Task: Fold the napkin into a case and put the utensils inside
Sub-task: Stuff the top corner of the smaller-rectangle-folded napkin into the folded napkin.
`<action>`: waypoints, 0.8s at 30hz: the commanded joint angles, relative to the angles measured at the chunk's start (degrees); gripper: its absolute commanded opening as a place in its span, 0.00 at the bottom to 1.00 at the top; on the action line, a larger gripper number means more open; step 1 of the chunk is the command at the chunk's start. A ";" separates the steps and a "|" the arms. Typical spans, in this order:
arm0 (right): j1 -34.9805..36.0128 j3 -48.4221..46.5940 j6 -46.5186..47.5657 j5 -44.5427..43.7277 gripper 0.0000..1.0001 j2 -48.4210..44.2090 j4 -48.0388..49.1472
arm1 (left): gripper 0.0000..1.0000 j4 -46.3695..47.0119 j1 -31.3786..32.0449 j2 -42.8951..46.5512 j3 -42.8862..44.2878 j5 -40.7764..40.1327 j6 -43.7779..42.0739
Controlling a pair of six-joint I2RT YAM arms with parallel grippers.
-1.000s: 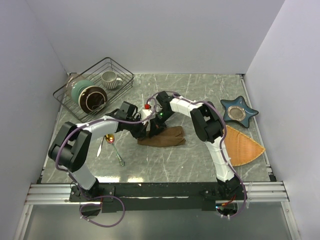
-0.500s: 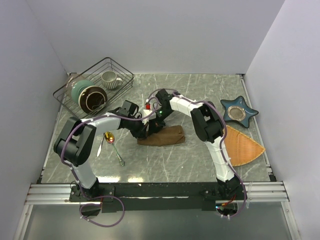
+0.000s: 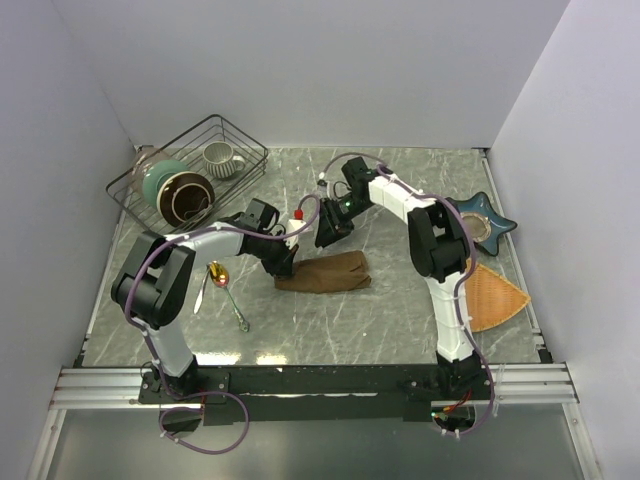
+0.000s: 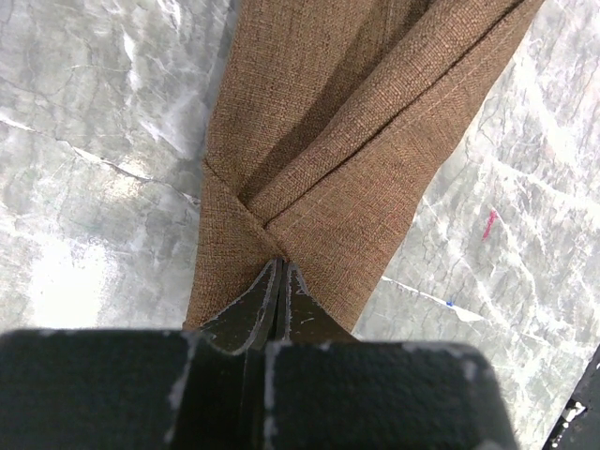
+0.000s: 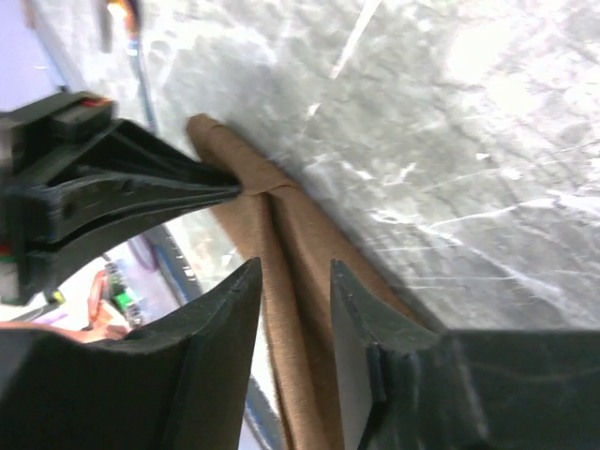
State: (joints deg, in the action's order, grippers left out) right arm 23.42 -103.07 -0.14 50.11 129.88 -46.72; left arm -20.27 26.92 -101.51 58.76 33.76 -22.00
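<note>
The dark-brown napkin [image 3: 325, 272] lies folded into a narrow strip mid-table, its two flaps crossing at the left end [image 4: 356, 141]. My left gripper [image 3: 285, 262] is shut, its tips [image 4: 283, 267] touching the cloth where the flaps cross; no cloth shows between the fingers. My right gripper [image 3: 327, 235] hovers just behind the strip's far edge, open with nothing held [image 5: 295, 272], and looks along the napkin [image 5: 300, 244] toward the left gripper [image 5: 234, 190]. The utensils lie left of the napkin: a spoon [image 3: 219, 275] with a gold bowl and a fork [image 3: 203, 290].
A black wire basket [image 3: 245, 140] at the back left holds a mug [image 3: 222, 157] and bowls [image 3: 178, 192]. A blue star-shaped dish [image 3: 480, 222] and an orange woven fan mat [image 3: 490, 295] lie at the right, under the right arm.
My right gripper has opened, let go of the napkin and risen toward the back of the table. The left gripper stays shut at the napkin's left end.
</note>
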 commanded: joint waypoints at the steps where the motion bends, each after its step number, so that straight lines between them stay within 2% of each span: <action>1: 1.10 1.02 3.39 -6.67 0.38 -0.60 -0.21 | 0.01 -4.07 0.15 -1.93 0.12 0.25 -3.57; 6: 1.28 3.74 4.36 -9.24 0.27 0.28 0.23 | 0.01 -4.78 -0.20 -1.76 0.04 1.13 -4.89; 11: 2.07 11.02 4.71 -9.68 0.22 -2.79 0.57 | 0.01 -6.35 -0.72 -1.14 0.04 2.19 -6.30; 16: 2.86 18.77 1.99 -8.01 0.22 -7.62 3.56 | 0.01 -8.11 -0.81 -0.88 0.21 3.59 -9.02; 19: 3.12 19.75 1.20 -7.04 0.27 -9.20 3.04 | 0.01 -8.73 -0.81 -1.49 0.47 3.95 -9.81; 24: 2.42 17.55 0.24 -2.32 0.44 -13.77 2.86 | 0.01 -8.73 -0.90 -2.63 0.83 3.86 -9.91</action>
State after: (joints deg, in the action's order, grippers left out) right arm 26.35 -84.03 0.86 44.66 122.43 -44.21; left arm -24.95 26.22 -101.97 59.33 38.26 -29.54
